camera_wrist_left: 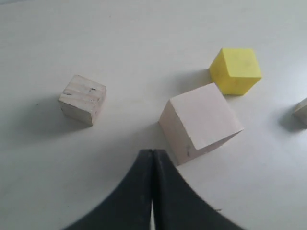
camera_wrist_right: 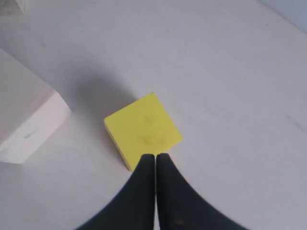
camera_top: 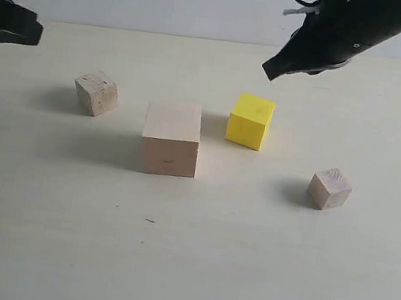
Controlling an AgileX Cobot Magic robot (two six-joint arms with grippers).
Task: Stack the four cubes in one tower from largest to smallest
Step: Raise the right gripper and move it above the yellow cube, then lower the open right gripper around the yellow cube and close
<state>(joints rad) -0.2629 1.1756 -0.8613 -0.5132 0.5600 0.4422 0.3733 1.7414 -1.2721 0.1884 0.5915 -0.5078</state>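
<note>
My L hand (camera_wrist_left: pixel 152 153) & R hand (camera_wrist_right: pixel 156 156) far apart; R near yellow cube (camera_top: pixel 251 120), beside big wood cube (camera_top: pixel 171 136) on desk (camera_top: pixel 183 268).

**A:** What does the table hold on your end?

**B:** I see a pale, smooth table (camera_top: pixel 190 269) with four cubes on it, none stacked. A large pale wooden cube (camera_top: pixel 171 137) sits near the middle. A bright yellow cube (camera_top: pixel 250 120) stands near it on its right, slightly farther back, not touching.

**A:** And the small ones?

**B:** A small speckled wooden cube (camera_top: pixel 96 93) lies well left. A small plain wooden cube (camera_top: pixel 330 189) sits far right, closer to the camera.
</note>
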